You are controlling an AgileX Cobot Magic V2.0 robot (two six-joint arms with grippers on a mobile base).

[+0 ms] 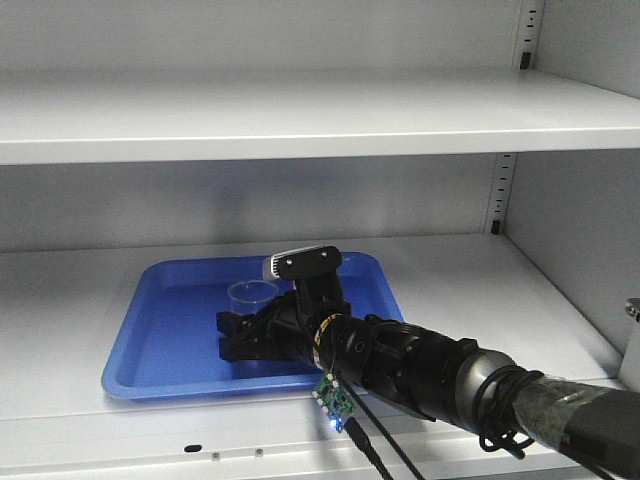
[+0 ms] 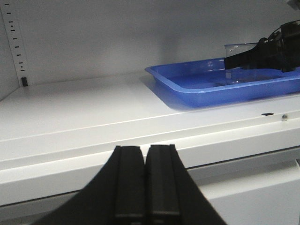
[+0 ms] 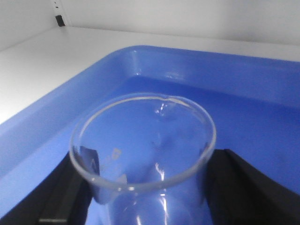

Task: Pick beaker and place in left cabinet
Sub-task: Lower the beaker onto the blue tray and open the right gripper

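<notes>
The clear glass beaker [image 1: 250, 293] stands upright inside the blue tray [image 1: 150, 340] on the middle shelf of the left cabinet [image 1: 450, 270]. My right gripper [image 1: 235, 335] reaches in from the right, one black finger on each side of the glass. In the right wrist view the beaker [image 3: 140, 140] fills the space between the fingers [image 3: 234, 187], which press against its walls. From the left wrist view the beaker [image 2: 239, 47] rim shows above my right gripper [image 2: 230, 62] over the tray [image 2: 187, 89]. My left gripper [image 2: 145, 150] is shut and empty, in front of the shelf's front edge.
Another grey shelf [image 1: 300, 120] runs overhead, close above my right arm. Slotted uprights [image 1: 500, 190] and the cabinet's right wall [image 1: 580, 230] bound the space. The tray's raised rim [image 3: 136, 51] surrounds the beaker. A small circuit board with a lit LED [image 1: 333, 405] hangs under the right arm.
</notes>
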